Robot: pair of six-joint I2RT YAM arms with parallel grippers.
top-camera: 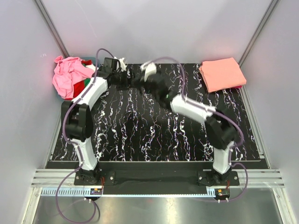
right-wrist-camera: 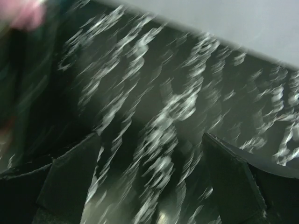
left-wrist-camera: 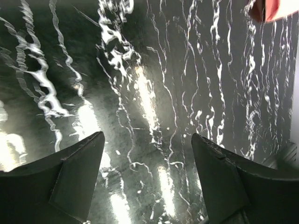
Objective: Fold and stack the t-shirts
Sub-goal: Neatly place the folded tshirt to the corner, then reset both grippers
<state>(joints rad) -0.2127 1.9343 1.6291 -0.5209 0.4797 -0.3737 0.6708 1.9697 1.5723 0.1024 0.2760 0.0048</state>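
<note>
We see the left pincer (left-wrist-camera: pixel 147 140) with its two dark fingers spread apart and nothing between them, only the black, white-veined counter (top-camera: pixel 140 126) beneath. The right pincer (right-wrist-camera: pixel 152 137) also stands wide apart and empty, though its wrist view is smeared. From above, the two pincers sit near each other at the far side of the counter, the left one beside the right.

Just to the left of the left pincer lies a loose heap of t-shirts (top-camera: pixel 70 77), mostly light pink with red, green and a bit of white showing. Well off to the right of the right pincer, in the far right corner, a folded salmon-orange t-shirt (top-camera: pixel 222 73) lies flat, with a thin crimson-pink edge (top-camera: pixel 239 86) peeking out beneath it. Neither pincer touches any cloth.
</note>
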